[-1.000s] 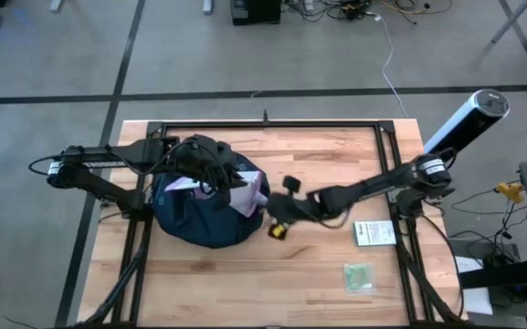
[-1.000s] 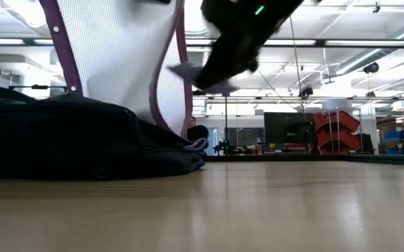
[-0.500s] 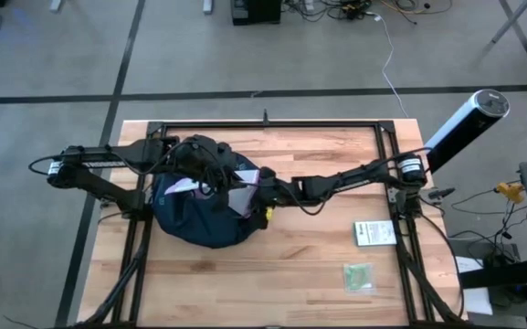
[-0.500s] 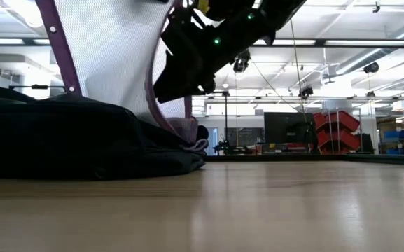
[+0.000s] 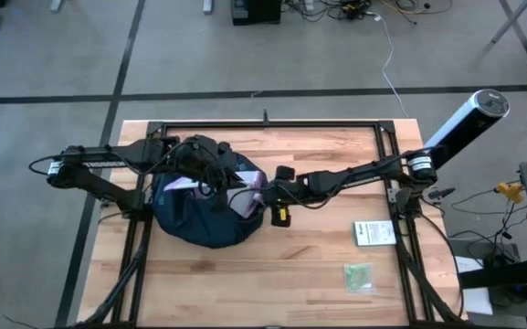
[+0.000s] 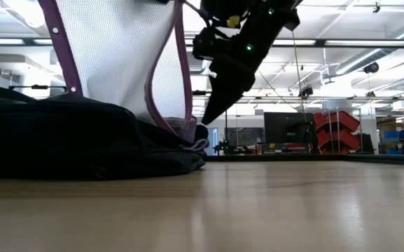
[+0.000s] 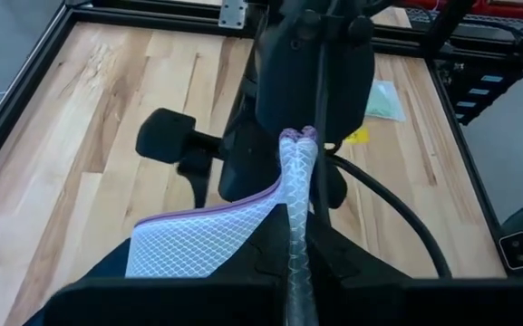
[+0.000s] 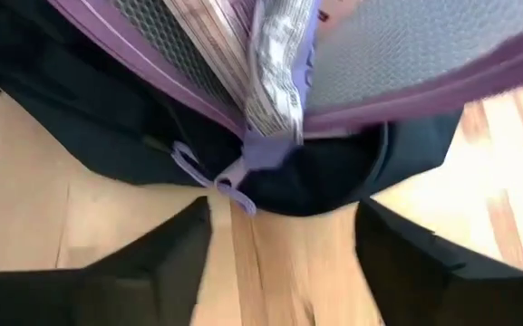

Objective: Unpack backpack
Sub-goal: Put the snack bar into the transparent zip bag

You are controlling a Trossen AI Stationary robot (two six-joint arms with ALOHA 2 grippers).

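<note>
The dark navy backpack (image 5: pixel 199 224) lies on its side at the table's left half. A white mesh pouch with a purple edge (image 6: pixel 117 63) stands up out of it. My left gripper (image 7: pixel 295 292) is over the backpack, shut on that pouch. My right gripper (image 5: pixel 263 194) hangs open at the backpack's right end and points steeply down in the low view (image 6: pixel 206 120). In the right wrist view its fingers (image 8: pixel 161 254) stand on either side of the backpack's dark end (image 8: pixel 324 181) and a lilac zip pull (image 8: pixel 216 177). I see no touch there. My left gripper pinches the pouch's purple-trimmed edge (image 7: pixel 297 237) between its two shut fingers. It comes slanting down from the table's left side. The edge runs on past the fingertips. The pouch stands upright, with its lower part inside the backpack.
A small dark-and-white card pack (image 5: pixel 374 233) and a green packet (image 5: pixel 359 276) lie at the table's right near corner. A black frame (image 5: pixel 263 123) runs around the table's edges. Bare wood (image 5: pixel 318 265) lies between the backpack and those items.
My right gripper has gone from the table's middle toward the backpack's right end, then drawn back a little. It now tips more steeply downward. My left gripper and the pouch have stayed in place.
</note>
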